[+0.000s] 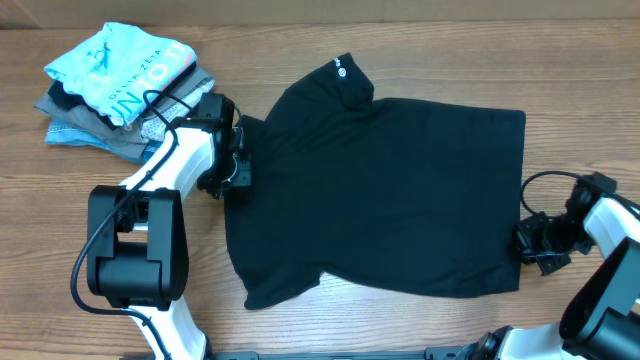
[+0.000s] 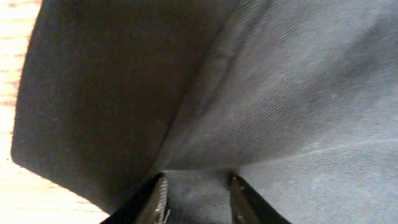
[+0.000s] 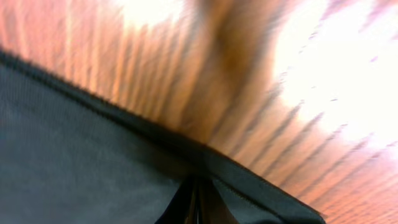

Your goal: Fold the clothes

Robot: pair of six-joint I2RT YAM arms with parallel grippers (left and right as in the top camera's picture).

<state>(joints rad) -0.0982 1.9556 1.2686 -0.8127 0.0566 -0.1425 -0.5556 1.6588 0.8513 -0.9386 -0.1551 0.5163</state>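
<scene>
Stack of folded garments (image 1: 100, 125): light-blue shirt with white lettering (image 1: 125, 70) on top, far left on the light wooden table (image 1: 360, 325), apart from the work.
Left gripper (image 1: 230, 165): at the left edge of the garment, fingers (image 2: 158, 199) parted, cloth lying loose between them.
Plain black short-sleeved T-shirt of soft fabric (image 1: 400, 190): spread mid-table, collar toward the left side.
Right gripper (image 1: 537, 247): clamped tight on the hem at the near right corner.
Step in hand: probably securing both ends; best closed on one edge layer at left, then lifted level to avoid bunching.
</scene>
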